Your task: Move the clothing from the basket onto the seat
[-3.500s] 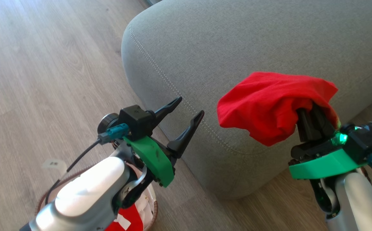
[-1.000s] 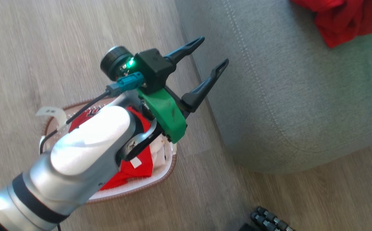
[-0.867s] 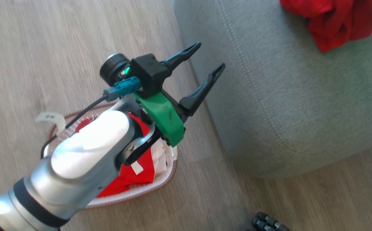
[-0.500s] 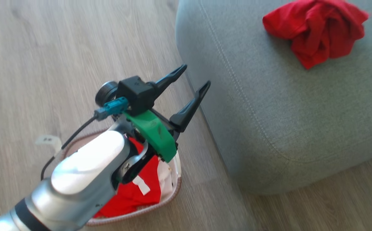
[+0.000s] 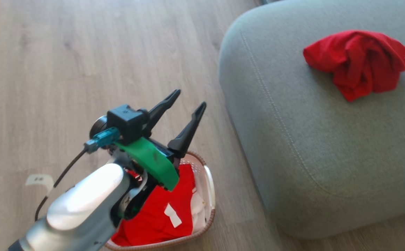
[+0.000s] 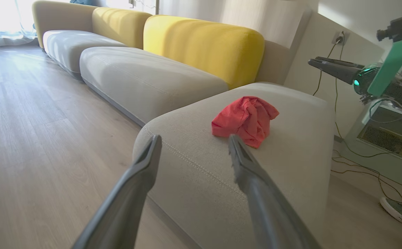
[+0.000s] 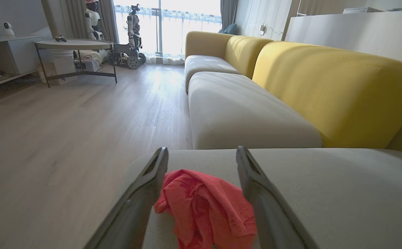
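Red cloth lies in two places. A crumpled plain red shirt (image 5: 357, 62) sits on top of the grey fabric seat (image 5: 293, 132), well in from its rounded, double-stitched corner. A red jersey (image 5: 157, 216) with a white tag (image 5: 172, 215) lies in the white perforated basket (image 5: 210, 186), which stands on the wooden floor (image 5: 83, 69) just beside the seat's front corner.

The left gripper (image 5: 190, 97) hangs above the basket's far end. Its two dark fingers are spread wide with nothing between them, and they point up and toward the seat. In the left wrist view the shirt shows beyond the right-hand finger, well clear of it.

The right gripper (image 7: 201, 149) is likewise released and spread wide. In its wrist view the shirt lies on the cushion and shows between the two fingers, but they do not pinch it. In the head view one dark finger shows at the right edge, just beside the shirt and apart from it.

A yellow backrest (image 6: 204, 45) rises behind the neighbouring grey cushions.
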{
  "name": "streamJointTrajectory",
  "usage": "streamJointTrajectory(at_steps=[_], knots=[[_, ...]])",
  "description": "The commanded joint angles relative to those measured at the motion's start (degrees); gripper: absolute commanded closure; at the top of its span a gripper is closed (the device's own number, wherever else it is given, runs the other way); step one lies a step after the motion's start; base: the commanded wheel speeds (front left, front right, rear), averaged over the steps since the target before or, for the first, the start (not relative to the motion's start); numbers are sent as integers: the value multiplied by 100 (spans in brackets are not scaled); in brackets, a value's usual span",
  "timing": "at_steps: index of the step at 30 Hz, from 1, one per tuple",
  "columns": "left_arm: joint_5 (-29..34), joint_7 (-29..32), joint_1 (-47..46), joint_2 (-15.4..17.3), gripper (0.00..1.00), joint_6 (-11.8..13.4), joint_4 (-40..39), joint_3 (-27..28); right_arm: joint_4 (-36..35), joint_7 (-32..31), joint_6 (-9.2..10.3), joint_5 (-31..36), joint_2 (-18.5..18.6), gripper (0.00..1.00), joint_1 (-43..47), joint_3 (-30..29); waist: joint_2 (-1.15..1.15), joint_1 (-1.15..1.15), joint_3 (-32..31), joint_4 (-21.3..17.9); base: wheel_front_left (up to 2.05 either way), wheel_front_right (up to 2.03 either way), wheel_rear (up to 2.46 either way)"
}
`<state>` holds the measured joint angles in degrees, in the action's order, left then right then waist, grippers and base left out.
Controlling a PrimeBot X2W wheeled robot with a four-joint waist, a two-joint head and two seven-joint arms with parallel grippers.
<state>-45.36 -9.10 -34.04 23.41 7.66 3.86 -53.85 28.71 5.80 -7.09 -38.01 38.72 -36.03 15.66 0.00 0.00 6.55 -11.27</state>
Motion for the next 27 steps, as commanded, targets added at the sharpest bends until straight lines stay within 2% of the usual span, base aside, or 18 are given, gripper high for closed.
streamJointTrajectory(at_steps=[1,9,14,20,27], knots=[[-33,-87,-143,214,0,63,-168,327,-283,103,-40,187,-3,0,245,-270,0,0,-135,176,0,0,0],[-95,-256,194,427,0,276,-170,490,-1645,-219,-40,1096,-797,0,1427,-1464,0,0,-351,527,0,0,0],[-162,-359,420,524,0,456,-233,655,-2560,-406,-40,1502,-1409,0,2160,-1964,0,0,-425,745,0,0,0],[-174,-480,735,690,0,665,-256,899,-3287,-267,-40,1878,-2084,0,2919,-2235,0,0,-492,983,0,0,0],[-121,-563,1174,853,0,868,-229,1240,-3553,-54,-40,2023,-2437,0,3350,-2100,0,0,-624,1134,0,0,0]])
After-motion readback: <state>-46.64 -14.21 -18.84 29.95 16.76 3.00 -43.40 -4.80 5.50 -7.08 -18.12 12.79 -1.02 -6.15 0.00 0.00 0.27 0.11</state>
